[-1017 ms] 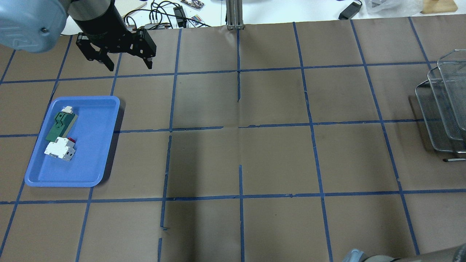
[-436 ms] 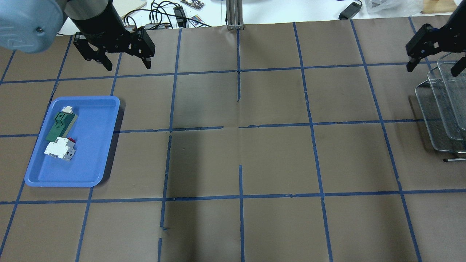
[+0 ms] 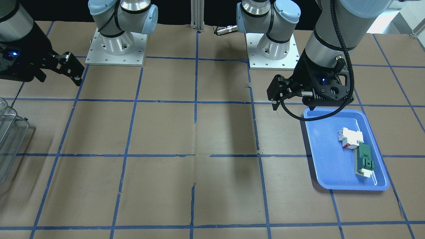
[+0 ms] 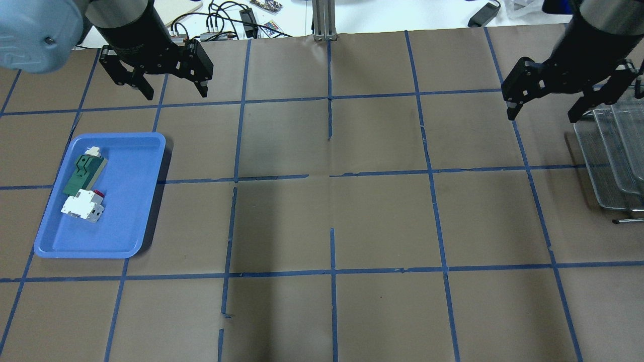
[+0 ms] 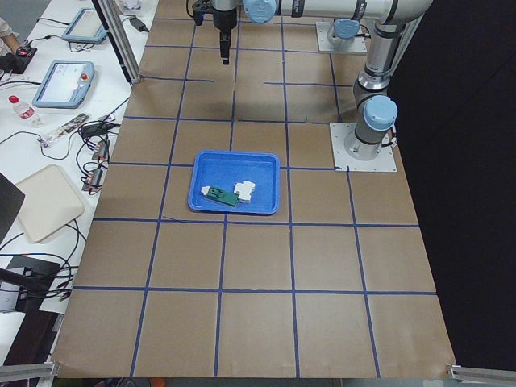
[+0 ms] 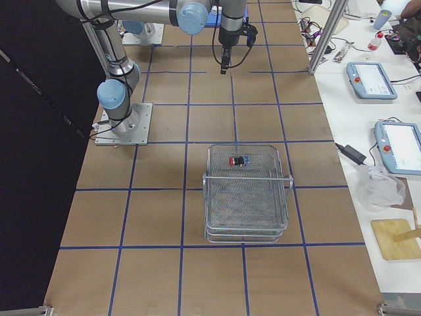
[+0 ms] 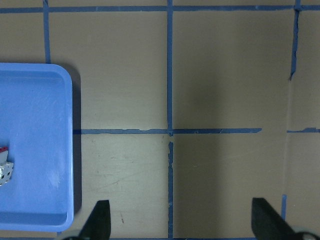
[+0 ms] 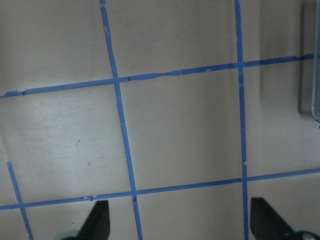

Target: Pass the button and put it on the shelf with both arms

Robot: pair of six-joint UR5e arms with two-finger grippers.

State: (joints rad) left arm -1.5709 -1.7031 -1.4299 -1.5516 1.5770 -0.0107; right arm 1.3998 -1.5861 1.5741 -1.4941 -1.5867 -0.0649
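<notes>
The button, with a red cap and black body, lies on the top tier of the wire-mesh shelf; only the exterior right view shows it. The shelf stands at the right edge of the overhead view. My right gripper is open and empty, hanging above the table just left of the shelf; it also shows in the right wrist view. My left gripper is open and empty, above the table beyond the blue tray; it also shows in the left wrist view.
The blue tray holds a white-and-red block and a green-and-white long part. An aluminium post and cables stand at the far table edge. The two arm bases sit at the robot's side.
My right gripper came into the overhead view above the shelf and has moved left, away from it, staying open. My left gripper has barely moved.
</notes>
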